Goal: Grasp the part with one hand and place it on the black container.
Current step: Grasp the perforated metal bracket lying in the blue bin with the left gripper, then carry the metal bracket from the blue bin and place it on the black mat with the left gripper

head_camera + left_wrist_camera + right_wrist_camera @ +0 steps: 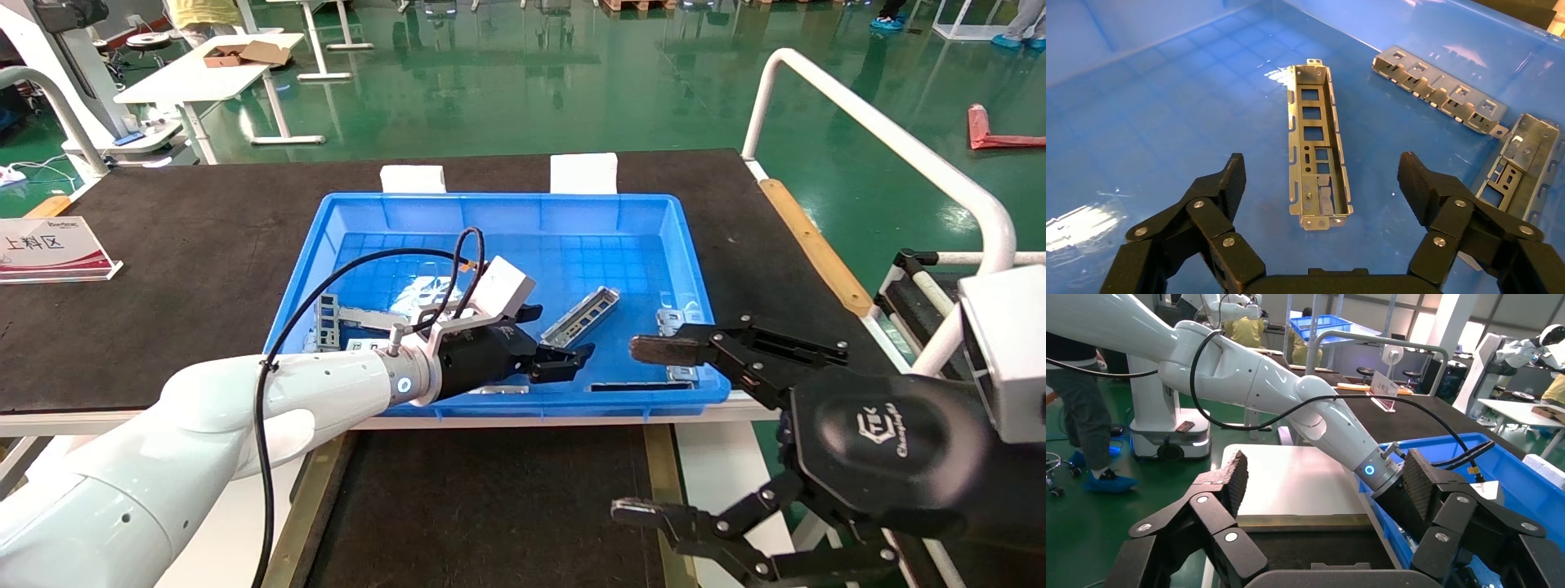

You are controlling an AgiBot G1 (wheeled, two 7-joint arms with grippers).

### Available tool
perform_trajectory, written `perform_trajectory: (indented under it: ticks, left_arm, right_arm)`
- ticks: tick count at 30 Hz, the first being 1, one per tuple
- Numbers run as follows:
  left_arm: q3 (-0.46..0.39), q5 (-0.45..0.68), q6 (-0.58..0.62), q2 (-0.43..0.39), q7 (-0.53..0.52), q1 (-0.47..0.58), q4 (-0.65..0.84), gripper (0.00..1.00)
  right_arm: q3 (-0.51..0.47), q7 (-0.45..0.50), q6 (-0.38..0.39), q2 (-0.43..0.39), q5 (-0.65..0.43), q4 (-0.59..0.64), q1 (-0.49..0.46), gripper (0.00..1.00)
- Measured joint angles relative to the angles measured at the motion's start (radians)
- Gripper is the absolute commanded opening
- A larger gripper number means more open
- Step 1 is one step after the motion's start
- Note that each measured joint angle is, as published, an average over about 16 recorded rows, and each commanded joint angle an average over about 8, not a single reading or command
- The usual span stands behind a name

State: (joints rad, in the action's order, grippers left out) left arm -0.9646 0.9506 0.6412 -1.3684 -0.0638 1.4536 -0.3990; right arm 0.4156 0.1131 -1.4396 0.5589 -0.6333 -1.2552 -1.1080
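Note:
The part (pixel 579 316) is a narrow silver channel lying flat on the floor of the blue bin (pixel 359 214). In the left wrist view the part (pixel 1315 116) lies lengthwise just ahead of my left gripper (pixel 1321 174), whose fingers stand wide to either side of its near end without touching it. My left gripper (pixel 564 364) is open and above the bin. The black container (pixel 490 506) is the tan-edged black tray in front of the bin. Beside that tray, my right gripper (pixel 645 430) hangs open and empty; the right wrist view shows this gripper (pixel 1326 478) over the tray's black surface (pixel 1309 551).
More metal pieces lie in the bin: a ladder-like strip (pixel 328 320) at the left, small brackets (pixel 677 320) at the right, and two pieces (pixel 1438 89) (pixel 1526 162) near the part. A white rail (pixel 891 135) borders the table's right side. A sign (pixel 51 249) stands at the left.

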Motion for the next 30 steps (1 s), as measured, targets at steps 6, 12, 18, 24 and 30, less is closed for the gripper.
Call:
perform_trajectory:
  ticks: [6, 12, 18, 24, 30]
  left_arm:
    - [-0.040, -0.043, -0.022, 0.001, 0.005, 0.000, 0.000, 0.00]
    - [-0.074, -0.084, -0.037, 0.001, 0.012, 0.001, 0.004, 0.00]
    - [-0.103, -0.123, -0.047, 0.002, 0.019, 0.003, 0.008, 0.00]
    - [-0.127, -0.161, -0.052, 0.002, 0.024, 0.006, 0.012, 0.00]
    - [-0.148, -0.199, -0.054, 0.003, 0.028, 0.009, 0.020, 0.00]
  right_arm:
    - [0.000, 0.000, 0.000, 0.000, 0.000, 0.000, 0.000, 0.00]
    - [0.000, 0.000, 0.000, 0.000, 0.000, 0.000, 0.000, 0.00]
    - [0.000, 0.000, 0.000, 0.000, 0.000, 0.000, 0.000, 0.00]
    - [0.000, 0.000, 0.000, 0.000, 0.000, 0.000, 0.000, 0.00]
    - [0.000, 0.000, 0.000, 0.000, 0.000, 0.000, 0.000, 0.00]
